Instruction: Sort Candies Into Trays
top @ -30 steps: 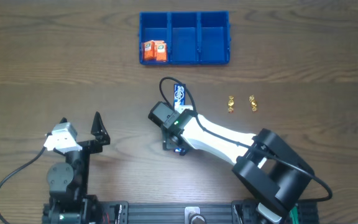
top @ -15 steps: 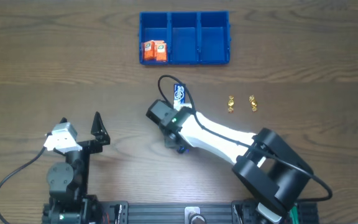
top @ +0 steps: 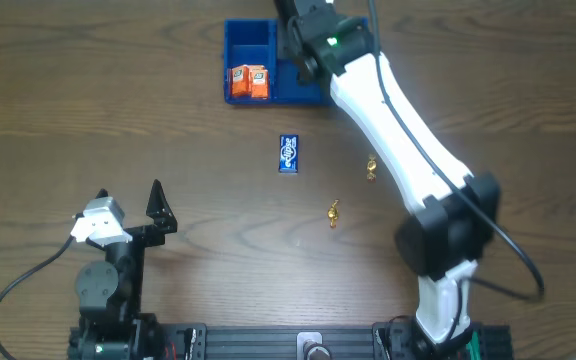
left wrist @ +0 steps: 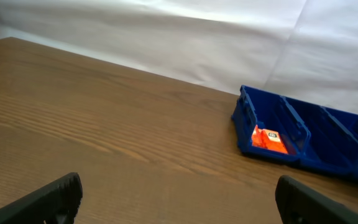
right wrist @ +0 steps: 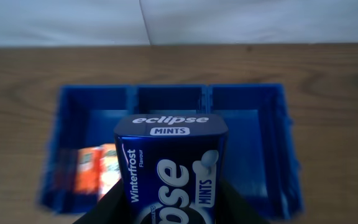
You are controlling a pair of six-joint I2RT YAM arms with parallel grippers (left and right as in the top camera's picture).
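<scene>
- Top view: the blue tray (top: 249,42) sits at the far edge of the table and has three compartments in a row. The left one has two orange candy packs (top: 249,83) side by side. The right arm covers most of the other two.
- Right wrist view fills that in a bit: the middle and far-end compartments look bare as far as I can see, though the held box hides part of the middle one.
- The right gripper (right wrist: 169,210) is clamped on a blue mint box (right wrist: 169,162), upright, up over the tray around the middle compartment.
- Count: 2 orange packs in the tray, 1 blue mint box in the gripper, 1 small blue pack (top: 288,153) flat on the table, and 3 gold-wrapped candies (top: 371,167) (top: 333,213), one hidden under the right arm.
- The loose stuff is all mid-table, well apart from the tray. One gold candy is right beside the right arm.
- The left gripper (top: 129,192) is near its base, fingers spread wide, holding nothing.
</scene>
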